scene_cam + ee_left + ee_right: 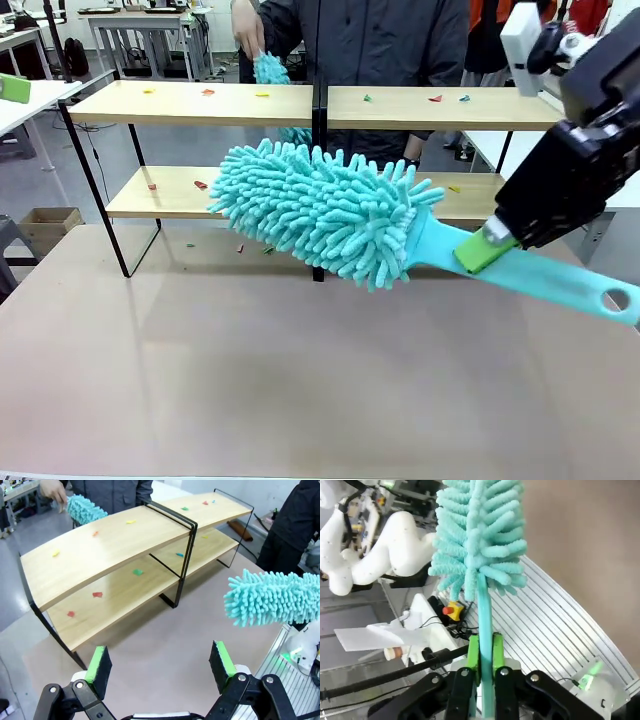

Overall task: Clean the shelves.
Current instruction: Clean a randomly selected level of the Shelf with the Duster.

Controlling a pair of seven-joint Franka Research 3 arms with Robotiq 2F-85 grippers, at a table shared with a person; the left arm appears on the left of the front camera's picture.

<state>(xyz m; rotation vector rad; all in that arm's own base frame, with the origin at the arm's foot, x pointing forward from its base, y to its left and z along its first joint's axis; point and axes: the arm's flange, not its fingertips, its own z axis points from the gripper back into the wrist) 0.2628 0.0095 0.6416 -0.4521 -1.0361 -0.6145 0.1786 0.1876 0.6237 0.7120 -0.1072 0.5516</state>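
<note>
Bringing the duster (320,210) to the boards looks like the step in hand. In the front view the right gripper (487,250) is clamped on the duster's teal handle. The fluffy head hangs in the air in front of the shelves (200,103), level with the lower boards and across the black centre post, and does not appear to touch the wood. Coloured scraps (207,92) lie on both tiers. At the far side a person's hand (247,30) holds a second duster (268,68) at the upper left board. The next move probably calls for carrying the head forward onto a board and sweeping along it without catching the post.

In the left wrist view the left gripper (160,662) stands spread wide with nothing between its pads, above the table (150,645). The shelves lie ahead of it, and the duster head is off to one side, apart from the frame.

In the right wrist view the green pads pinch the thin handle tight, and the head points away from the gripper.
</note>
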